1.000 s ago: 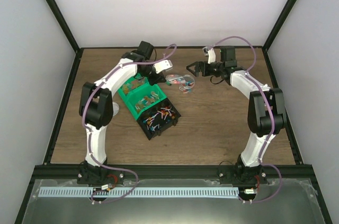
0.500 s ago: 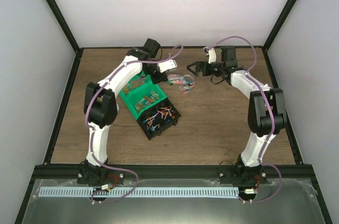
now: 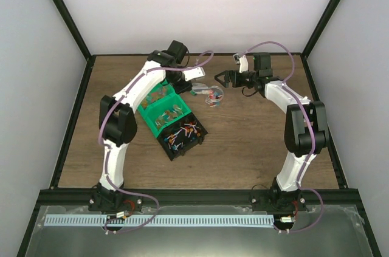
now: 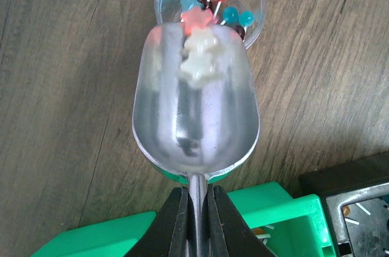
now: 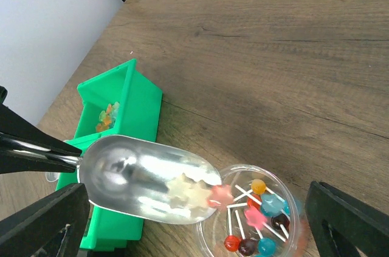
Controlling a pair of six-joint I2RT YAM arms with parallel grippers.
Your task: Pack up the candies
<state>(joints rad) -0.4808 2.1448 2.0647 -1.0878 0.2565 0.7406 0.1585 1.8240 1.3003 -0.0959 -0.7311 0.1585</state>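
My left gripper is shut on the handle of a metal scoop, in the top view too. The scoop tips over a clear plastic cup. White and pink star-shaped pieces slide at its lip. The cup holds small red, blue, pink and orange candies on white sticks. My right gripper is open, its fingers wide either side of the cup, not touching it. More mixed candies fill a black bin.
A green bin with dull orange pieces stands left of the cup, next to the black bin. The green bin lies partly under my left arm in the top view. A black frame edges the wooden table.
My left arm has raised and turned the scoop a little, and its lip now hangs over the cup. The right arm and the cup have stayed put.
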